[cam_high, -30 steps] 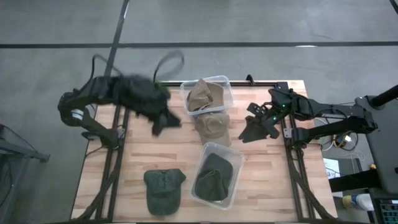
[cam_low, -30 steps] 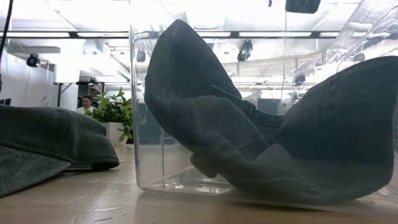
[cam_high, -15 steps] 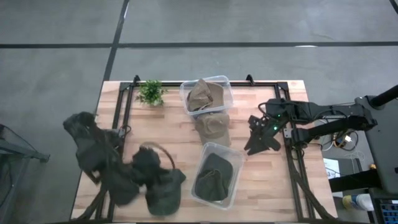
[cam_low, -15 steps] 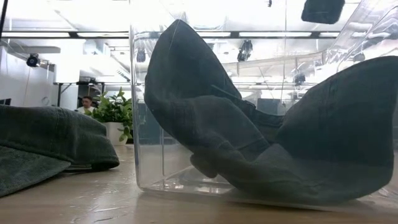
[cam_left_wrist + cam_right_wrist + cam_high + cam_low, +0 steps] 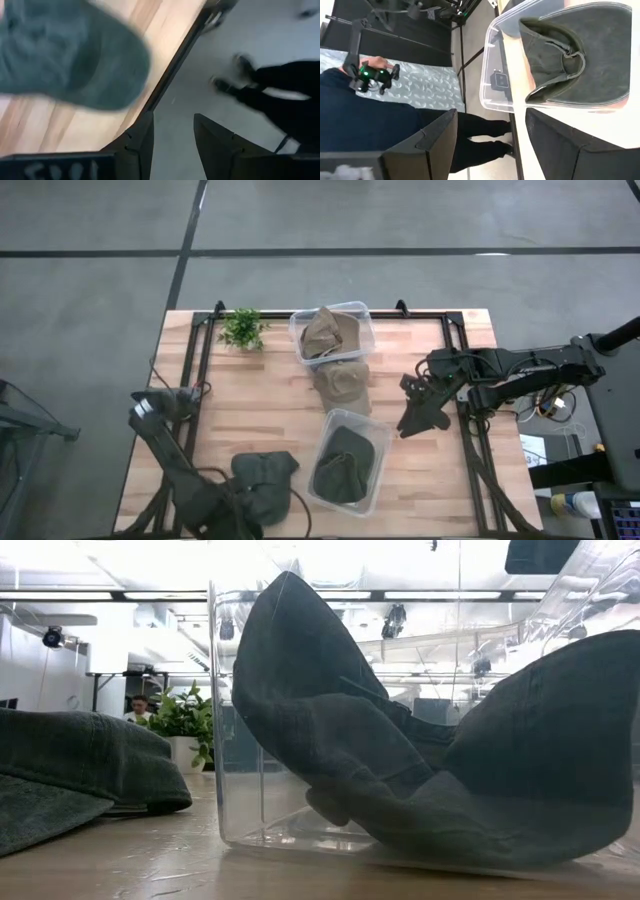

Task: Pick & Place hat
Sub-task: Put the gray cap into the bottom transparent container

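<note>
Patience pays here: bring your left tool (image 5: pixel 172 131), part-open and empty at the bench's front-left edge, squarely over the loose green cap (image 5: pixel 262 483) there before clenching on its crown.

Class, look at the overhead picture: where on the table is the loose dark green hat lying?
In the high view the loose dark green hat lies on the table's near-left part, left of the clear bin holding another green hat, beside the left gripper.
</note>
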`<state>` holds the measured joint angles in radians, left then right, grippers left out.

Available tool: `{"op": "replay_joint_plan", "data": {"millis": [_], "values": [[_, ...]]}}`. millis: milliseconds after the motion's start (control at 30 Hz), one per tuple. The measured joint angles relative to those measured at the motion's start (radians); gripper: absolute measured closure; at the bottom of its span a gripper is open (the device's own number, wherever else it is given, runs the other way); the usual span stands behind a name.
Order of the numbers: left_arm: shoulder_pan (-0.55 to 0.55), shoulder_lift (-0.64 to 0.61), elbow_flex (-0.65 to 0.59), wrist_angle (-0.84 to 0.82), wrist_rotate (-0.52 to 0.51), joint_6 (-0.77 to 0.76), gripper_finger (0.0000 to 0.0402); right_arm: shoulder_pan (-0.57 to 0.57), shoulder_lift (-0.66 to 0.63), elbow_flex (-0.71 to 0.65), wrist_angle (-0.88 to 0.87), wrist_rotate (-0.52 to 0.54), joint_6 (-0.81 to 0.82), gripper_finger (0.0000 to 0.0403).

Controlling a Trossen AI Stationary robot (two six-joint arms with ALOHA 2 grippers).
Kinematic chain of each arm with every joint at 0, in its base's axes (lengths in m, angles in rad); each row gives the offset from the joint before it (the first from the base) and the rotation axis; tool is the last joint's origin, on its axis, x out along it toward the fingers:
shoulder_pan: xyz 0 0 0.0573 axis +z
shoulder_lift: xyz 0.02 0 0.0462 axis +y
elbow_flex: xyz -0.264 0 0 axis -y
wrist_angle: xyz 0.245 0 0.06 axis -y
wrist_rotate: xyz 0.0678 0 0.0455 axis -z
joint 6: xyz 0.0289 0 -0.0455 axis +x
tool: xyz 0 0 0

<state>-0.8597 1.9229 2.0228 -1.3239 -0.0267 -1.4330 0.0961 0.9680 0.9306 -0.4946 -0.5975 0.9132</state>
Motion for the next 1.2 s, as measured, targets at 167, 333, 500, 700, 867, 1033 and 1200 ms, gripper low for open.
{"op": "replay_joint_plan", "data": {"millis": [167,333,500,700,867,1033,1200], "values": [[-0.008,0.062,-0.025,-0.035,0.127,0.016,0.0270,0.000,0.000,0.000,-0.002,0.065,-0.004,0.0175],[-0.039,0.111,-0.031,0.107,0.050,0.159,0.0270,0.000,0.000,-0.002,-0.004,0.131,-0.005,0.0175],[-0.102,0.124,-0.031,0.121,-0.056,0.201,0.0270,0.000,0.000,-0.002,-0.003,0.130,-0.006,0.0175],[-0.128,0.125,-0.031,0.116,-0.173,0.109,0.0270,0.000,0.000,-0.002,-0.005,0.130,-0.038,0.0175],[-0.151,0.130,-0.031,0.139,-0.297,0.072,0.0270,0.000,0.000,-0.003,-0.011,0.130,-0.052,0.0175],[-0.148,0.152,-0.032,0.213,-0.343,-0.062,0.0270,0.005,0.000,-0.003,-0.017,0.128,-0.048,0.0175],[-0.169,0.172,-0.031,0.349,-0.357,-0.074,0.0270,0.006,0.000,-0.003,-0.026,0.126,-0.039,0.0175]]}}
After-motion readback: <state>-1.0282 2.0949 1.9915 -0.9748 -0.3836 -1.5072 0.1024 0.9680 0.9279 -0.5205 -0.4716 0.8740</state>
